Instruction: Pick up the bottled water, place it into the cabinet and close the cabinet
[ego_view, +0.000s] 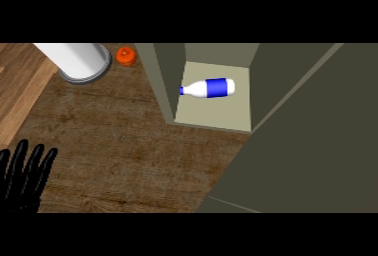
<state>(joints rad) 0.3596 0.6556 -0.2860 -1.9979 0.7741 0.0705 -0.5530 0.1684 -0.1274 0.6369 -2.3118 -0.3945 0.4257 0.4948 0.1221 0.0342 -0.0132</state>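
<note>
The bottled water (210, 88), white with a blue label, lies on its side on the pale floor of the open cabinet (214, 112), cap pointing left. The cabinet's door (310, 145) stands swung open, a large olive panel filling the right side of the head view. My left hand (26, 175) rests at the lower left edge, fingers straight and pointing up, far from the bottle and touching nothing. My right hand does not show.
A white cylinder on a grey round base (80, 61) stands at the back left, with a small orange object (126, 56) beside it. Brown wooden counter (125, 150) spreads between my hand and the cabinet.
</note>
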